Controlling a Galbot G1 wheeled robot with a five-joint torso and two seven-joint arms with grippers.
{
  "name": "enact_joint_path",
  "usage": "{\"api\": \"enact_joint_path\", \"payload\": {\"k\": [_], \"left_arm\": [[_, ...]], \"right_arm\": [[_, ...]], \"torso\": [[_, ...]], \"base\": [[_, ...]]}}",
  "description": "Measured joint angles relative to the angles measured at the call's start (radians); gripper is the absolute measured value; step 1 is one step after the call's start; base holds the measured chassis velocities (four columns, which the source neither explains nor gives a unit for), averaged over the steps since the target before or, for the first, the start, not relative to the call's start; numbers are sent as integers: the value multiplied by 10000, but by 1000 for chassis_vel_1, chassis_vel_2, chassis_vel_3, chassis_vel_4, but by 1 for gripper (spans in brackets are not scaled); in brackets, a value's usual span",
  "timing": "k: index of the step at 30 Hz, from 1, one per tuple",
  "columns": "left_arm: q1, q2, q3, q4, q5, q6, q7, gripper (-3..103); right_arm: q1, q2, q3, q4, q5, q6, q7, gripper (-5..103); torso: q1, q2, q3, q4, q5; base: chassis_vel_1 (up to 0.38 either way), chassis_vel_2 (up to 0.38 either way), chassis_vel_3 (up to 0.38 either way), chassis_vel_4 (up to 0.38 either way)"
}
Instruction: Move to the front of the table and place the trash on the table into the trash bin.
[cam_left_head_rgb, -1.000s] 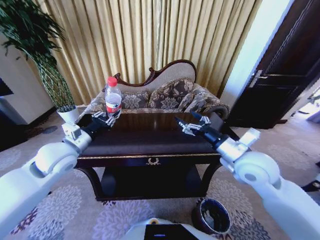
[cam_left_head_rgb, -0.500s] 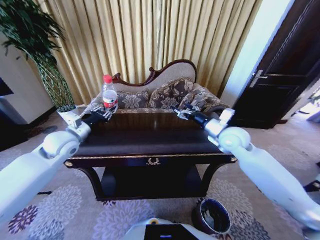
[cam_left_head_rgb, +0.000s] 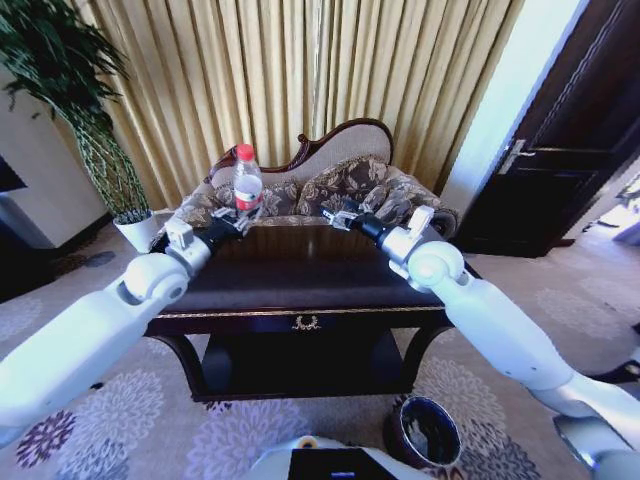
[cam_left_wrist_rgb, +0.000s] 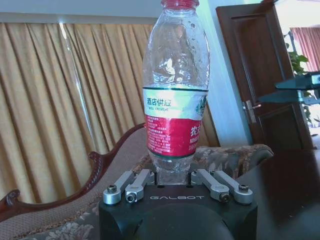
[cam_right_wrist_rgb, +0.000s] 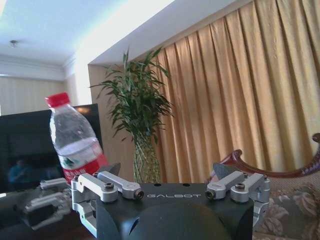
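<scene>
The left gripper (cam_left_head_rgb: 237, 218) clamped the clear plastic red-capped bottle (cam_left_head_rgb: 246, 180) only at its base, above the dark-brown glossy table (cam_left_head_rgb: 300, 275) at about eleven o'clock. So low a grip risked tipping it. The right gripper (cam_left_head_rgb: 335, 217), fingers spread, held nothing, and the maroon round bin (cam_left_head_rgb: 427, 432) sat at five o'clock.

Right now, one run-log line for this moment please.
left hand: shut on bottle, lifted | right hand: open, over table far edge | trash bin: on floor

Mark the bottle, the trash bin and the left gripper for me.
bottle (cam_left_wrist_rgb: 175, 120): left wrist view, on its label.
trash bin (cam_left_head_rgb: 402, 441): head view, on its outer wall.
left gripper (cam_left_head_rgb: 236, 219): head view, between its fingertips at the bottle's base.
</scene>
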Motion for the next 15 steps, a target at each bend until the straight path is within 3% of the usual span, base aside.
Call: {"api": "enact_joint_path", "payload": {"k": [15], "left_arm": [[-1626,-18,2024,-60,-542,210,-192,26]], "right_arm": [[-244,-47,272,680,-530,25,-54,100]], "torso": [[-1,1,0,-2,2]], "base": [[0,0,0,0]]}}
